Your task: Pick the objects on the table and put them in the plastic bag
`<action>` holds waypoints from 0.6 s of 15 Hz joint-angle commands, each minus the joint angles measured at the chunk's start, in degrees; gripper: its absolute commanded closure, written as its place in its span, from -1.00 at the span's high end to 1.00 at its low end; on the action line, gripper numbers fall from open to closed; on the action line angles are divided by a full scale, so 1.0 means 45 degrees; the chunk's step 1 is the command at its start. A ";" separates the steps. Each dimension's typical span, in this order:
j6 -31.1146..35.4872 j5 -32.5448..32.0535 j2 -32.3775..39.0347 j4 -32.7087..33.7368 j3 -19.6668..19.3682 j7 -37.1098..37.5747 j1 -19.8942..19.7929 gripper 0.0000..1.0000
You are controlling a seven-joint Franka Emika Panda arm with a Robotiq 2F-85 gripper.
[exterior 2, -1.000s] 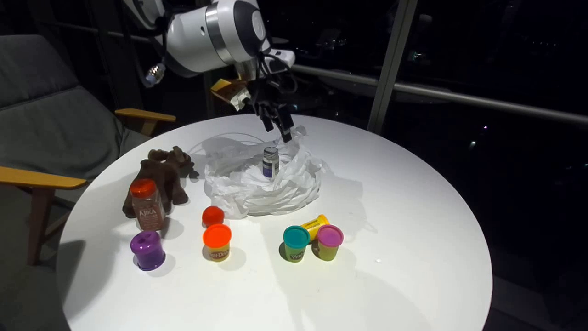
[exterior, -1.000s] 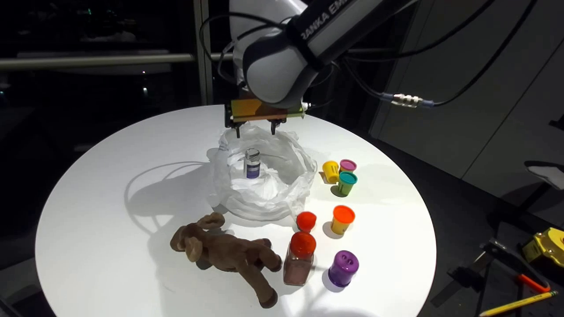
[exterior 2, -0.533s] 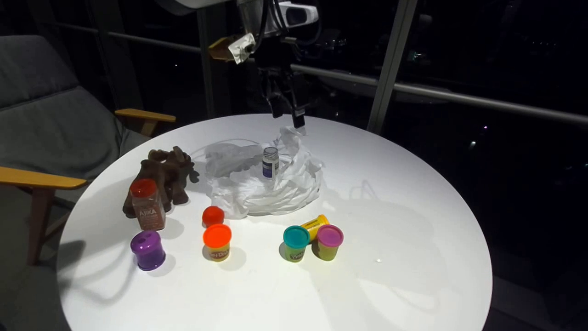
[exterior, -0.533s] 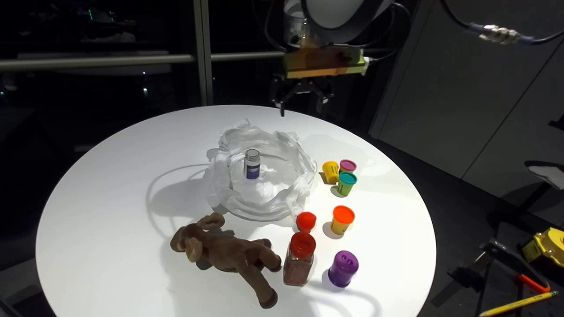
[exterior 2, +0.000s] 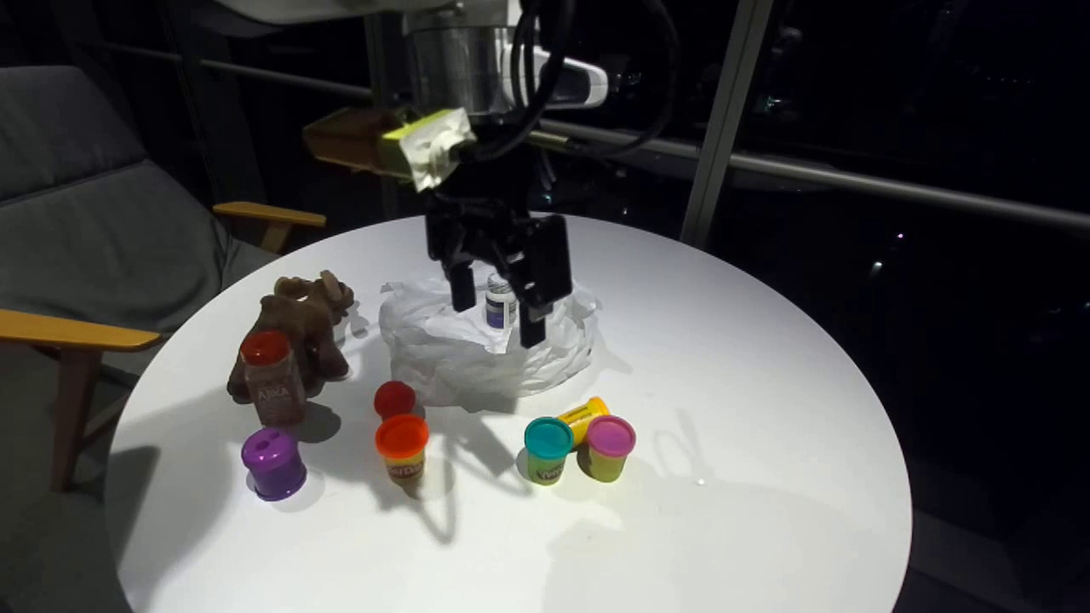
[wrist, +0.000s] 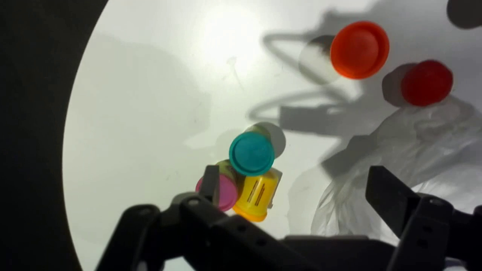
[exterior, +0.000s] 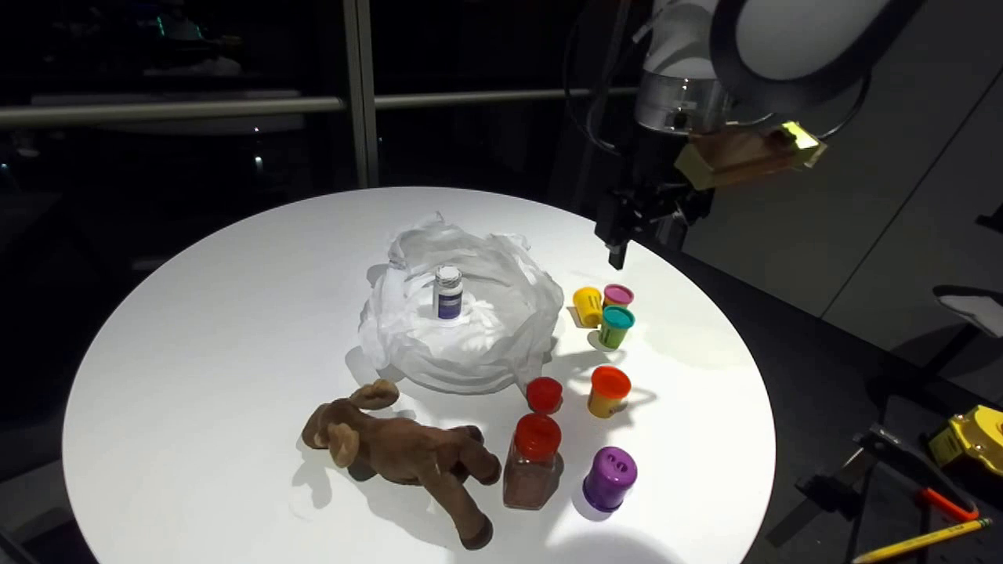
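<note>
One gripper (wrist: 293,176), jaws parted, holding nothing; likely targets teal-lidded tub (wrist: 252,152), pink-lidded tub (wrist: 227,190), yellow tub (wrist: 258,194), closely grouped: straddle one squarely, sparing its neighbours.

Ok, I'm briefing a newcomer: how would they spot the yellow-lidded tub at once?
On the round white table, find the white plastic bag. Beside it, the yellow-lidded tub lies on its side; its neighbours, the teal-lidded tub and pink-lidded tub, stand upright.
</note>
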 commanded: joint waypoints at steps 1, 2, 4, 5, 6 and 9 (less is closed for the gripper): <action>0.2020 0.1286 -0.1538 -0.2851 0.1002 -0.1675 -0.0342 1.00; 0.2459 0.1841 -0.1650 -0.3324 0.1295 -0.2037 -0.0322 1.00; 0.3028 0.3124 -0.1908 -0.4111 0.1934 -0.2665 -0.0224 1.00; 0.3464 0.3547 -0.1813 -0.4362 0.2192 -0.2785 -0.0144 1.00; 0.3863 0.3833 -0.1785 -0.4598 0.2421 -0.2856 -0.0060 1.00; 0.5649 0.2701 -0.1161 -0.5050 0.2415 -0.2013 0.0336 1.00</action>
